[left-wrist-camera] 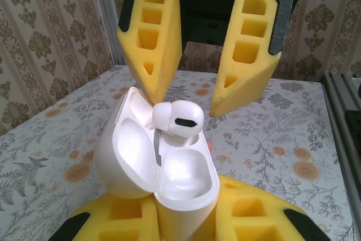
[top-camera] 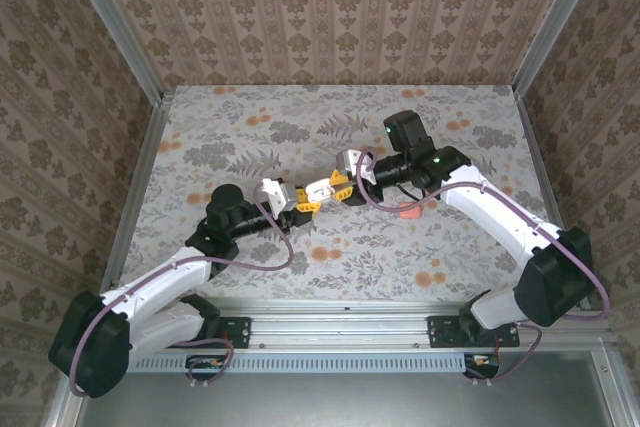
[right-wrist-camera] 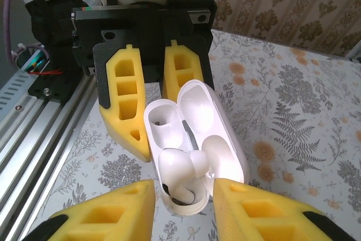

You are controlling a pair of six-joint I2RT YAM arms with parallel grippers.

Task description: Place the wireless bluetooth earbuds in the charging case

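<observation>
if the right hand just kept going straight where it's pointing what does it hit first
The right hand would most likely meet the white earbud first. It rests in the open charging case, which lies just beyond.

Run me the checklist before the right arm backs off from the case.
1. Hold: left gripper shut on charging case: ok.
2. Access: lid open: ok.
3. Release: right gripper open, fingers closely flanking earbud: ok.
4. Seating: earbud down in its slot: not ok, it looks tilted, head above the rim.
5. Room: other slot empty: ok.
</observation>
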